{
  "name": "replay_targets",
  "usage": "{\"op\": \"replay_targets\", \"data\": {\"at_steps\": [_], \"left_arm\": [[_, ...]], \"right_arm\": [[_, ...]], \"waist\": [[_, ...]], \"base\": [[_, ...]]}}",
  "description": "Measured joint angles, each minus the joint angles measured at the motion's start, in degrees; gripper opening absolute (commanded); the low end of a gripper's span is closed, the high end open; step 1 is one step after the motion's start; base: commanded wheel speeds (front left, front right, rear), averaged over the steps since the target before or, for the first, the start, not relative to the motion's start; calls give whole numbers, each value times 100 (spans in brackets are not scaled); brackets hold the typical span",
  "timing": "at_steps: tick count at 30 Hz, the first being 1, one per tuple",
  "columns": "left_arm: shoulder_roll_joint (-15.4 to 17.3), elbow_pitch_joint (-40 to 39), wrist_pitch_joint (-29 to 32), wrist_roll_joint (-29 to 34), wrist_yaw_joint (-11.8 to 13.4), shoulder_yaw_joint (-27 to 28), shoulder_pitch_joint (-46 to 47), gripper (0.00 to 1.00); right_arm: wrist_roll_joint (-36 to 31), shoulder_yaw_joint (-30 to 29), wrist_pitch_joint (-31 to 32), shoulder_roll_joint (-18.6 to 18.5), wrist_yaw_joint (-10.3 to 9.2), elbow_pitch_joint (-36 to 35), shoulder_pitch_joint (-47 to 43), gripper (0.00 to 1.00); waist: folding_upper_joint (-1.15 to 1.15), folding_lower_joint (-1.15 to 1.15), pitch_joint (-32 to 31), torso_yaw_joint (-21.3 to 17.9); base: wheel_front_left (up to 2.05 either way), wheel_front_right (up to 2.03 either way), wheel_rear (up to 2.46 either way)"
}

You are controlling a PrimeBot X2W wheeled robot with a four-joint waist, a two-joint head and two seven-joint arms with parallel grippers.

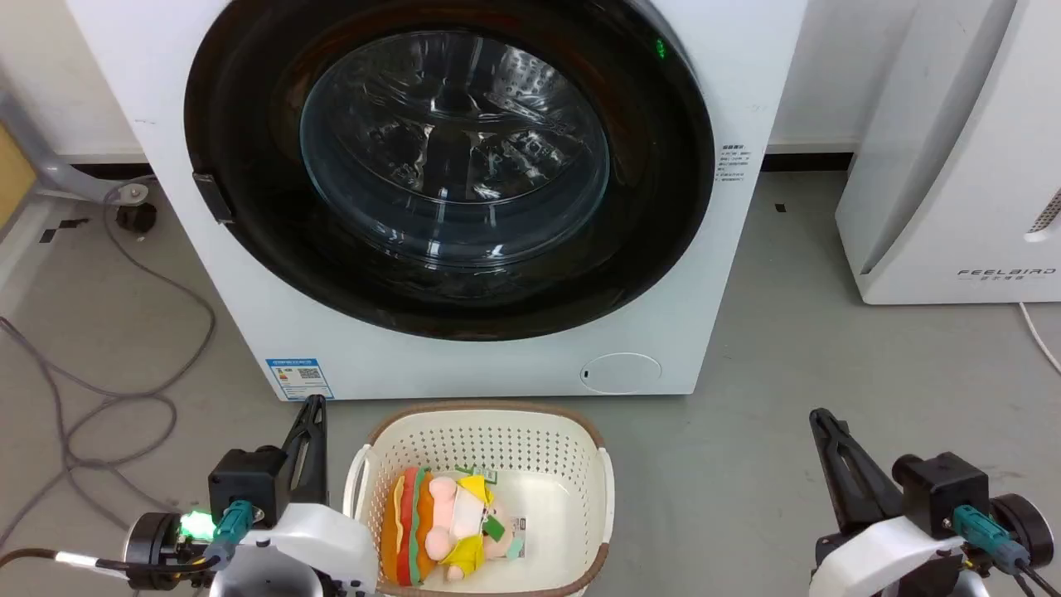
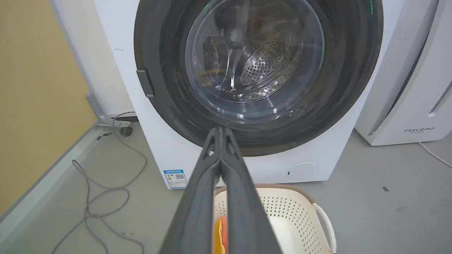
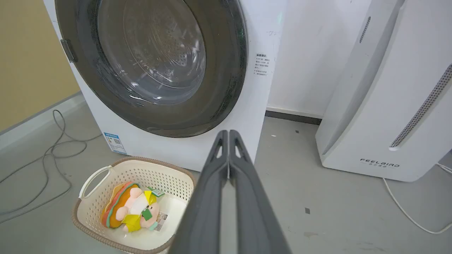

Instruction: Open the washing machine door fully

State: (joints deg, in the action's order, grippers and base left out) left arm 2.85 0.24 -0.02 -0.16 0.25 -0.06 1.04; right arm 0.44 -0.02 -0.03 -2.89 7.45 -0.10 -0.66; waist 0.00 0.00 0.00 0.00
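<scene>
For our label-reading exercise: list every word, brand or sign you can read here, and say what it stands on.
"FEELBIRD": low on the white appliance, right of the washing machine.
Blue label, washing machine's lower left front: too small to read.
Black print right of the washing machine door: too small to read.

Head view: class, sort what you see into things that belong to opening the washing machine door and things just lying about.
Belongs to the job: washing machine door.
Just lying about: basket, plush toy, grey cable, white appliance.
</scene>
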Motion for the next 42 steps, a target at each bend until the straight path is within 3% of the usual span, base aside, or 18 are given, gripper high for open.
{"op": "replay_targets", "data": {"at_steps": [20,21,42], "left_arm": [[0,0,0,0,1,1,1,0],[-1,3,0,-1,7,1,2,100],[-2,-1,-191,-8,162,-86,3,100]], "right_arm": [[1,1,0,0,0,0,-1,0],[3,3,-1,0,0,-1,-2,100],[658,-87,-196,0,0,-77,-3,100]], "waist": [[0,0,0,0],[0,0,0,0],[0,1,18,0]], "base": [[0,0,0],[0,0,0],[0,0,0]]}}
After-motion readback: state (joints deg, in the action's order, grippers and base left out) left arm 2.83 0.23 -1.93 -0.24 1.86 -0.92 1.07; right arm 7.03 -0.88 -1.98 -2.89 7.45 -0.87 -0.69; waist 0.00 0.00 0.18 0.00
